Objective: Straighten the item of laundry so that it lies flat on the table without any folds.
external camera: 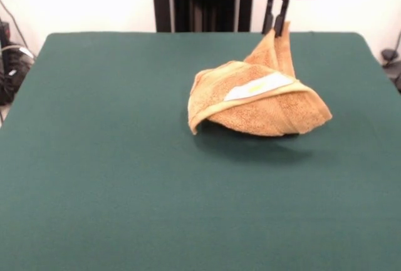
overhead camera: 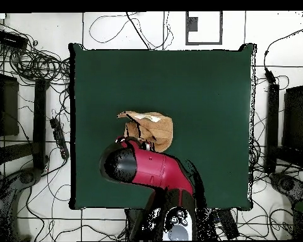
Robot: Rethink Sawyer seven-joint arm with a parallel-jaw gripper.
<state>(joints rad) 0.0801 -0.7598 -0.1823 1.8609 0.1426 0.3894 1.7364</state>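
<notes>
The robot's fingers (external camera: 276,30) pinch a corner of the orange-tan towel (external camera: 263,105), lifting it into a peak over about the middle of the green worktop, label (external camera: 258,87) upward.

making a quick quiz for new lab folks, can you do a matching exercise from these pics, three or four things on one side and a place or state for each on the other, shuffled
Things
1. small orange-tan terry towel
2. white label with yellow print
3. black-fingered gripper on the red arm
4. large dark green table

Places or states
A. shut on a raised corner of cloth
B. lying on the upper face of the bunched cloth
C. spread under everything, mostly bare
D. folded into a heap, one corner pulled upward

Pairs: 1-D, 2-B, 3-A, 4-C
</notes>
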